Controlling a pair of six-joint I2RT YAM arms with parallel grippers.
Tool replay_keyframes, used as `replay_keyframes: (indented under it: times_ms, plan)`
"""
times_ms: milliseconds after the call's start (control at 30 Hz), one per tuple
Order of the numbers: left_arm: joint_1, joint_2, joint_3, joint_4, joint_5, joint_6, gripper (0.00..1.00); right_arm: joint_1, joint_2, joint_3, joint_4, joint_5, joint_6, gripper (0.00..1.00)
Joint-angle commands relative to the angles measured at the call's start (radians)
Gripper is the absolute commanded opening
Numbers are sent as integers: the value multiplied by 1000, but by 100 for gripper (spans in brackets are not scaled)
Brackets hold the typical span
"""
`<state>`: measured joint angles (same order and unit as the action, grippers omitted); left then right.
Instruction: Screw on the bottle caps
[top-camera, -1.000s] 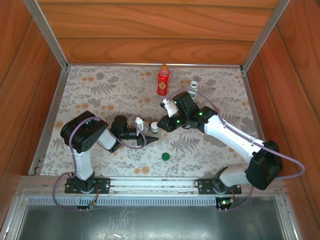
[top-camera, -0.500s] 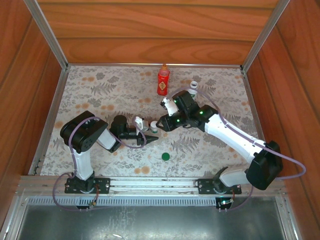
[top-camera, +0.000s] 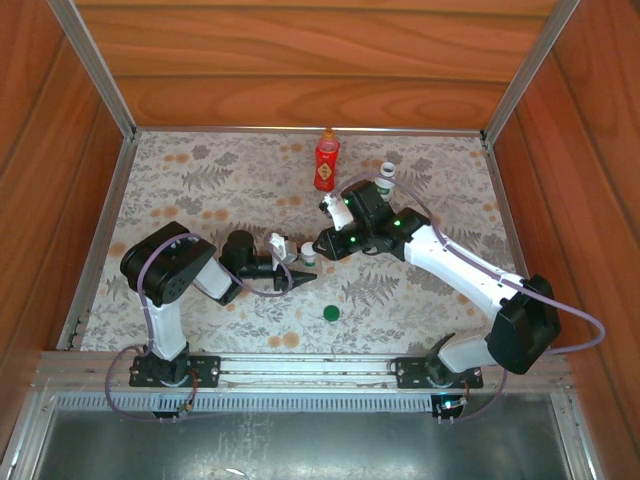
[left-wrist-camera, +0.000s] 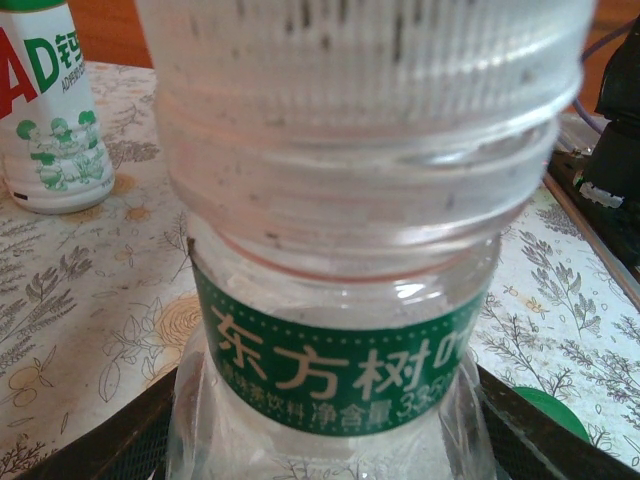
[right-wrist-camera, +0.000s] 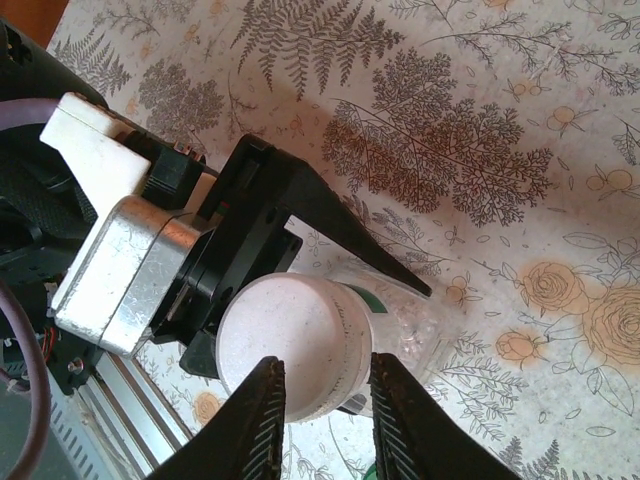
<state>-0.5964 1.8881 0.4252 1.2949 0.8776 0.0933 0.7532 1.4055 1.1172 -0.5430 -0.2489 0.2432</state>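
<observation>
In the left pincer (top-camera: 300, 268), clenched round it, stands the clear bottle (left-wrist-camera: 340, 380). Its white cap (right-wrist-camera: 280, 340) sits just under the right pincer (right-wrist-camera: 327, 362); whether that one grips, I cannot tell. Beyond it, the red bottle (top-camera: 326, 160) looks capped. The white bottle (top-camera: 388, 172) probably still needs the loose green cap (top-camera: 331, 312).

Crowded in the middle: left tool (top-camera: 303, 263) and right tool (top-camera: 317, 250) meet at the small clear plastic bottle (top-camera: 309, 256). Behind them stand the red plastic bottle (top-camera: 326, 163) and the tall white labelled bottle (top-camera: 387, 176). The back-left of the floral surface (top-camera: 190, 170) is wide open. A round green cap (top-camera: 331, 313) lies on the near part of the surface.
</observation>
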Motion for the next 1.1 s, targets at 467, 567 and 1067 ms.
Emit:
replay_keyframes:
  times_ms: [467,567,1067]
  plan:
    - [12,7,-19,-68,-5,-10,59,42,77,-133,-240,111,-17,20]
    - [14,4,-25,-68,-8,-9,59,43,68,-180,-229,105,11,19]
    - [26,-5,-31,-69,-3,-7,59,88,73,-264,-228,172,59,17]
